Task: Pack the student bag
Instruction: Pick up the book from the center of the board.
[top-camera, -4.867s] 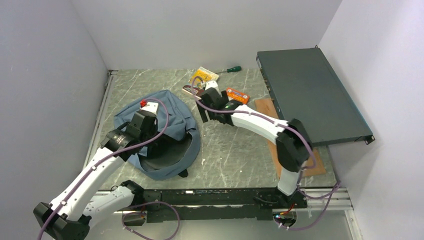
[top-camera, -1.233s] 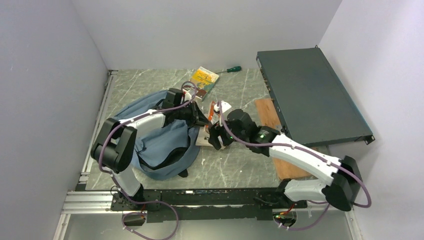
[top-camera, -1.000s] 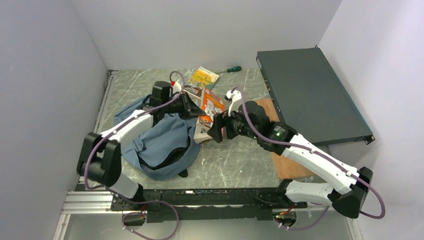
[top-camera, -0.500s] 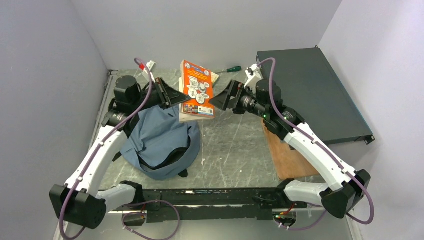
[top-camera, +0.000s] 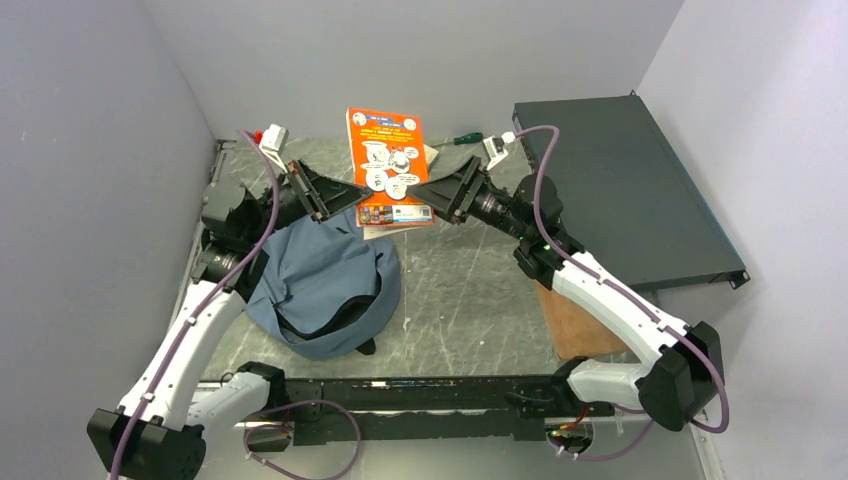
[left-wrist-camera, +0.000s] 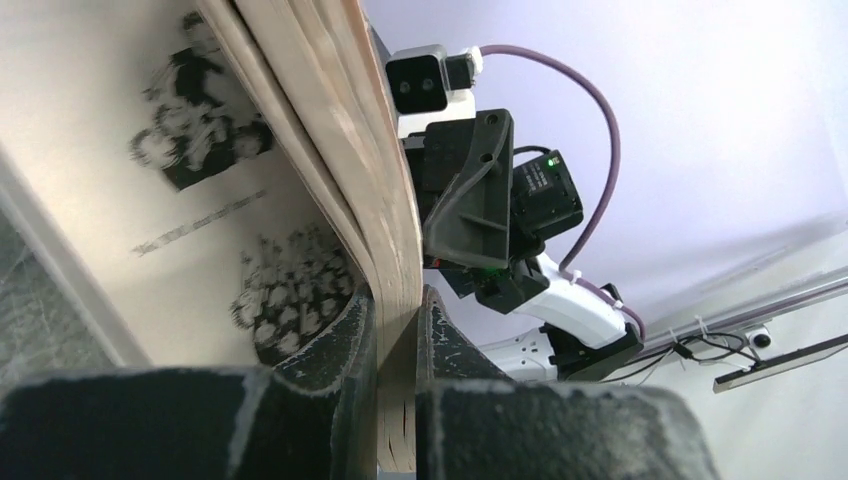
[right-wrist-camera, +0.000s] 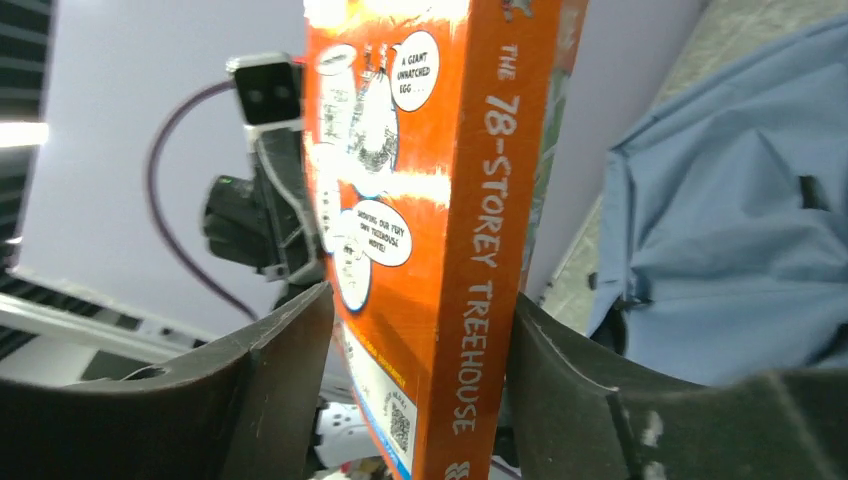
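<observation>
the orange book (top-camera: 388, 165) hangs in the air between the two arms, lifted clear of the surface (top-camera: 470, 290) with its illustrated back cover turned up toward the overhead camera. the left fingers (top-camera: 340, 193) are clenched on the book's open page edge; in the left wrist view the pale page block (left-wrist-camera: 372, 160) runs down into the narrow gap between the two dark fingers (left-wrist-camera: 335, 345), which press on it from both sides. the right fingers (top-camera: 440, 192) are closing on the opposite side, at the spine. in the right wrist view the spine (right-wrist-camera: 482, 250) stands between the two fingers (right-wrist-camera: 275, 385) and reads "the 78-storey treehouse".

the student bag (top-camera: 320, 275) lies flat on the surface, left of centre, just in front of the left arm's wrist. its dark opening with black lining (top-camera: 335, 318) faces the near edge, and a black strap end (top-camera: 366, 347) pokes out at its near right. from above, the book's lower edge overlaps the bag's far right rim. the right wrist view shows the blue fabric (right-wrist-camera: 720, 220) below and to the right of the book.

a flat dark grey metal box (top-camera: 620, 190) sits along the right wall, a wooden board (top-camera: 575, 320) lies partly under its near end, and a green-handled screwdriver (top-camera: 462, 139) rests near the back wall.
</observation>
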